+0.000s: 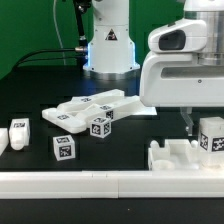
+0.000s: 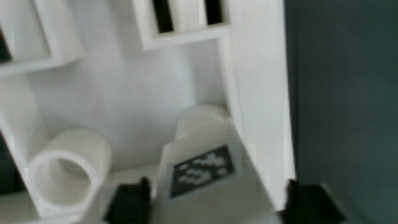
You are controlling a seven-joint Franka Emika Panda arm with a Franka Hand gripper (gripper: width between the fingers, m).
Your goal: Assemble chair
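One long white rail lies nearest. Just behind it on the right sits one notched chair panel, where the gripper hangs. Its fingers straddle one tagged block; clamped or loose, I cannot tell. Leftward sit three small pieces: left block, middle cube, farther cube. Farthest lie what look like two flat slabs.

The black table carries flat white slabs at mid-frame, with small tagged blocks just below them and toward the left edge. A notched white panel lies at lower right, and a long white rail runs across the bottom of the frame.
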